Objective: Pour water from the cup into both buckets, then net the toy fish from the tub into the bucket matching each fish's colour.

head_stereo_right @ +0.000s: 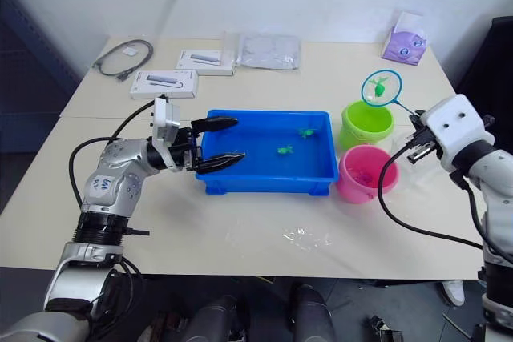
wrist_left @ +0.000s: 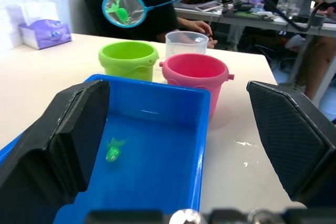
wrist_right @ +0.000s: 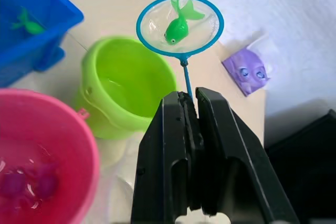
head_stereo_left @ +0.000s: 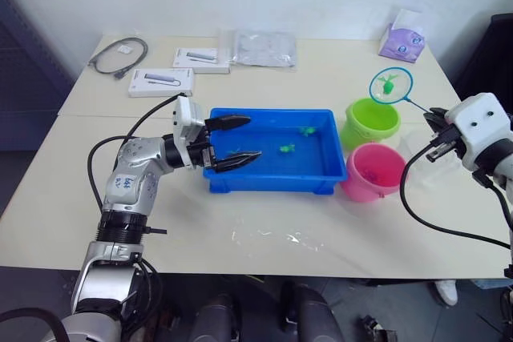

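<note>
Fingers (wrist_right: 173,145) of the right gripper (wrist_right: 191,100) are squeezed tight on the thin stick of the net (wrist_right: 180,24), and the hoop is held up in the air above the far side of the green bucket (head_stereo_left: 371,120). One green fish (wrist_right: 177,27) is seen lying in the net. Water can be seen in the green bucket. The pink bucket (head_stereo_left: 373,171) is placed just near of the green one, almost touching it, and blurry purple shapes are seen in its water. The clear cup (wrist_left: 186,43) is seen in the left wrist view just behind the pink bucket. The blue tub (head_stereo_left: 272,183) is set just left of the buckets, with its right rim close to them. Two green fish (head_stereo_left: 286,148) are seen in the tub, toward its right half. The left gripper (head_stereo_left: 239,139) is held at the tub's left rim, with its two fingers spread wide and reaching over the left part of the tub. A wide bare strip of table (head_stereo_left: 264,242) is left between the tub and the near edge, with a few wet spots on it. More bare table is found to the left of the tub. Two white boxes (head_stereo_left: 161,81), a clear bag (head_stereo_left: 264,48) and a coiled cable (head_stereo_left: 119,55) are laid along the far side, well apart from the tub. A purple tissue pack (head_stereo_left: 403,40) is set at the far right corner.
</note>
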`<state>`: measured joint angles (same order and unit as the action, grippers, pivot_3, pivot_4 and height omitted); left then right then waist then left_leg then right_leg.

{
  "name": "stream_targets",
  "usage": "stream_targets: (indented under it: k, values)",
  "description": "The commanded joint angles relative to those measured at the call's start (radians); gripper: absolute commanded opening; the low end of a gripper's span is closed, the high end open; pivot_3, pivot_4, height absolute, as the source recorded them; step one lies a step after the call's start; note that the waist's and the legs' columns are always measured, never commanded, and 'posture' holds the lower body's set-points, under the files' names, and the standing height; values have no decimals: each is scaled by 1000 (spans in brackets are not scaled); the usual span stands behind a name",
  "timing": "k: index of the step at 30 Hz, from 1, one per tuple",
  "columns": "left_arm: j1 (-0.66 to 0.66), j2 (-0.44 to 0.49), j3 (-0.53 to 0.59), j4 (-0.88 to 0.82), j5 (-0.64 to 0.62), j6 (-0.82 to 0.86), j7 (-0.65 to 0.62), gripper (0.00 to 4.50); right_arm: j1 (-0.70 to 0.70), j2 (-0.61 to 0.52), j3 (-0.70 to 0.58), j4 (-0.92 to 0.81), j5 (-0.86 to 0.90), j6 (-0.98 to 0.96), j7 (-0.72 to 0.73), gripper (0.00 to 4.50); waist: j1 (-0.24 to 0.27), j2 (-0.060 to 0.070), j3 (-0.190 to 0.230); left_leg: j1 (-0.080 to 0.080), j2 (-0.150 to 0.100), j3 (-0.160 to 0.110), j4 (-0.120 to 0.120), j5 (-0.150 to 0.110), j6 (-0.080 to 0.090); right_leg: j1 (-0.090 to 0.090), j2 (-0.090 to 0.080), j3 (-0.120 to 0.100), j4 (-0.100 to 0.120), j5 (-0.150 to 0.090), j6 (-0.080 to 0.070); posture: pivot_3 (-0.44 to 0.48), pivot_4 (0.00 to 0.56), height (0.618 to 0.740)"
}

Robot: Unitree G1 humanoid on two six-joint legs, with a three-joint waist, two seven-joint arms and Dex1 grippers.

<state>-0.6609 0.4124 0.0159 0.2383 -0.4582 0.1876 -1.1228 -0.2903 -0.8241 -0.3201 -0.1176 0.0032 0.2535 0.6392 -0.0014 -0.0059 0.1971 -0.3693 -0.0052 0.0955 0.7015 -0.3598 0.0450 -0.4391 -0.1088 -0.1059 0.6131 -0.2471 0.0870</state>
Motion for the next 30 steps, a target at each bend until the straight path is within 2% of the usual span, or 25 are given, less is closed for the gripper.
stream_targets:
  k: [1, 7, 12, 17, 23, 30]
  values:
    - [-7, -9, -4, -13, 6, -17, 1, 4491, -9, -28, 20, 71, -69, -128, -66, 0, -1, 0, 0, 0, 0, 0, 0, 0, 0, 0, 0, 0, 0, 0, 0, 0, 150, 740]
    - [7, -27, -7, -40, 7, -9, 23, 4491, -28, -87, 96, 224, -243, -376, -209, 0, 0, 0, 0, 0, 0, 0, 0, 1, 0, 0, -1, 0, 0, 0, 0, 0, 150, 740]
    - [8, -33, -6, -52, 6, -9, 47, 4491, -51, -136, 156, 312, -326, -526, -259, 0, 0, 0, 0, 0, 0, 0, 0, 1, 0, 0, -2, 0, 0, 0, 0, 0, 150, 740]
    - [12, -37, -8, -68, 6, -2, 61, 4491, -75, -267, 260, 420, -575, -689, -429, 0, 1, 0, 0, 0, 0, -1, 0, 1, 0, 0, -4, 1, 0, 0, 0, 0, 150, 740]
    - [7, -37, -9, -67, 7, 1, 67, 4491, -106, -349, 327, 498, -710, -833, -598, 0, -1, 1, 0, 0, 1, -1, 0, 1, -1, 1, -4, 2, -1, 0, 0, 0, 150, 740]
    - [-9, -49, -18, -56, 7, -2, 61, 4491, -164, -362, 394, 588, -807, -897, -721, 0, -1, 1, 0, 0, 1, 0, 0, 2, -2, 1, -3, 2, -1, 0, 0, 0, 150, 740]
